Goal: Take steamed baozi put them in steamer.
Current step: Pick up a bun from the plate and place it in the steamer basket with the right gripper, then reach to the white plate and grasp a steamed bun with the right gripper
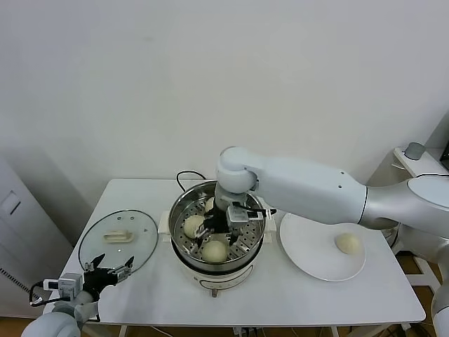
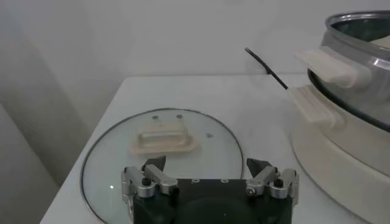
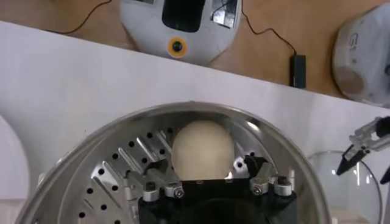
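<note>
Hovering inside the steamer [image 1: 181, 210], right gripper [image 3: 204, 172] spreads its jaws wide; one steamed baozi [image 3: 203, 148] sits loose between them on the perforated tray. Left gripper [image 2: 206, 173] idle, jaws apart over the glass lid [image 2: 116, 158].

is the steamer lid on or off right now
Off. The glass lid lies flat on the table to the left of the steamer, whose top is open with buns showing on the tray inside.
</note>
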Motion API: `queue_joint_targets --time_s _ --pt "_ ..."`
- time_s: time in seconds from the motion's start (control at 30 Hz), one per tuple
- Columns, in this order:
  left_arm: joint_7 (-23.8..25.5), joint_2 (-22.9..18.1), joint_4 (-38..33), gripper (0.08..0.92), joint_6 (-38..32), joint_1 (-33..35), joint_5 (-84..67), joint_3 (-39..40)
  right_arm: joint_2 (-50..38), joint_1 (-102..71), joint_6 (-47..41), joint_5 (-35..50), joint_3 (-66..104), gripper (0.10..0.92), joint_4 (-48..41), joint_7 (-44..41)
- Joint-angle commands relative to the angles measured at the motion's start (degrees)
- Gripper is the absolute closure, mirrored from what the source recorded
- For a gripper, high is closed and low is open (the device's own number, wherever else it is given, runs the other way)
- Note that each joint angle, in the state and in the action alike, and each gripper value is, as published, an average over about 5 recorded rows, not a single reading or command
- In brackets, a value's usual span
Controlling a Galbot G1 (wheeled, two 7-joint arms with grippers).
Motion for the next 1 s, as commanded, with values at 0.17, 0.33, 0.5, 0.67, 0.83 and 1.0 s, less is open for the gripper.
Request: queue_joint_targets --time_s 0.17,0.33,0.5,0.67,0.83,1.0 --pt "0.02 0.25 -0.44 0.177 0.21 0.01 0.04 0.19 -10.01 10.42 -16.95 14.91 1.75 0.203 -14.03 -5.17" --pt "0.02 0.31 -0.50 0.177 0.24 0.01 0.05 0.21 -17.41 11.68 -22.70 18.82 -2.63 0.203 -15.88 -6.37" --pt "-0.02 0.45 -0.72 0.177 0.46 -0.02 0.06 0.15 -25.00 10.09 -26.05 18.68 -5.49 0.203 -16.38 -7.25" --pt "-0.07 0.59 -0.71 0.177 0.61 -0.15 0.08 0.17 -29.83 6.52 -27.33 17.08 -5.40 0.203 -17.38 -7.40" --pt "-0.10 0.41 -0.81 0.177 0.76 -0.28 0.17 0.24 -31.47 0.82 -25.70 13.34 -2.04 0.203 -20.84 -6.84" --pt "-0.13 0.45 -0.83 0.177 0.90 -0.35 0.19 0.27 -30.48 -7.64 -22.58 7.86 4.63 0.203 -25.73 -6.02"
